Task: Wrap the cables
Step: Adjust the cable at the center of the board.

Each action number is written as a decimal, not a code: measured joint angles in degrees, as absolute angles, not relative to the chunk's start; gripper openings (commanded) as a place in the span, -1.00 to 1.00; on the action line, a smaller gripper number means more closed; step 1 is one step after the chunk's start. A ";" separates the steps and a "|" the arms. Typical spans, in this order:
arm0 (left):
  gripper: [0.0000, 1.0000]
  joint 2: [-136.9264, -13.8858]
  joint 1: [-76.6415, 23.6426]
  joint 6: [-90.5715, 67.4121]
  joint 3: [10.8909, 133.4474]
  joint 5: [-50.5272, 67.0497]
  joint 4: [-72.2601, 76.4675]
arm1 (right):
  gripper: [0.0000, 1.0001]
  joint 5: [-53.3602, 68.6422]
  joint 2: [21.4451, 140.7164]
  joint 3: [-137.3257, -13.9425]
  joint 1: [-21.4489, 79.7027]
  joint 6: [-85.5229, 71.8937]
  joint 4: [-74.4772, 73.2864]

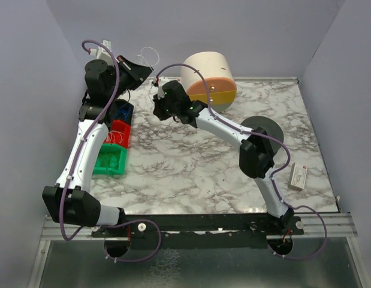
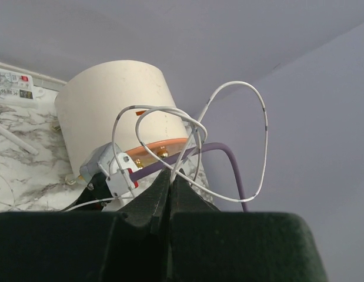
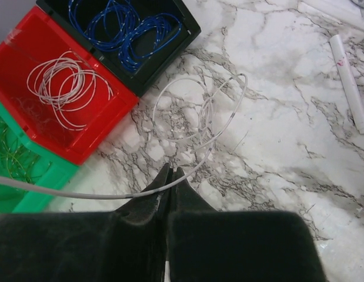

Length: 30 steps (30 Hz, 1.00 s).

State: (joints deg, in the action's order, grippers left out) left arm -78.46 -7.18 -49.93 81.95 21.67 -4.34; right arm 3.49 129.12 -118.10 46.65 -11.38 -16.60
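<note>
A thin white cable [image 2: 261,111] loops in the air above my left gripper [image 2: 172,174], whose jaws are shut on it. In the top view this gripper [image 1: 139,72] is raised left of centre, with the cable loops [image 1: 150,56] above it. My right gripper [image 3: 172,174] is shut on the same kind of white cable [image 3: 200,115]. The cable runs across its tips and curls into loops over the marble table. In the top view the right gripper [image 1: 157,101] is close below and to the right of the left one.
A large cream drum [image 1: 207,75] with an orange and yellow face lies at the back. A dark grey disc [image 1: 264,128] sits right of centre. The black bin [image 3: 120,23] holds blue wires, the red bin [image 3: 64,88] pale wires, beside a green bin [image 3: 17,167]. A white tube [image 3: 348,82] and a white box [image 1: 298,176] lie on the table.
</note>
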 measured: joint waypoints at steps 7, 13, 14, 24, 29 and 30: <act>-1.00 -78.46 -7.11 -49.89 81.93 21.63 -4.51 | -0.89 3.51 124.29 -110.06 46.39 -8.82 -15.90; -1.00 -78.46 -7.11 -49.45 82.70 20.93 -7.11 | 0.18 3.40 116.40 -101.10 46.39 -3.90 -12.75; -1.00 -78.46 -7.14 -49.30 82.96 20.64 -7.70 | 0.27 3.62 115.04 -99.70 46.39 -2.28 -11.99; -1.00 -78.46 -7.27 -49.23 83.81 20.36 -9.61 | 0.66 13.23 109.10 -94.43 45.98 11.31 -8.23; -1.00 -78.46 -7.64 -50.04 83.57 22.22 -8.71 | 0.66 17.37 111.02 -99.85 45.67 12.08 -9.06; -1.00 -78.46 -7.64 -50.26 83.33 22.94 -8.27 | 0.65 17.85 111.61 -101.38 45.65 12.05 -9.04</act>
State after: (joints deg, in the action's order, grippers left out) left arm -78.46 -7.64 -50.26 83.33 22.94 -8.27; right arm 17.85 111.61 -101.38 45.65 12.05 -9.04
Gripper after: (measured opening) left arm 0.008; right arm 0.831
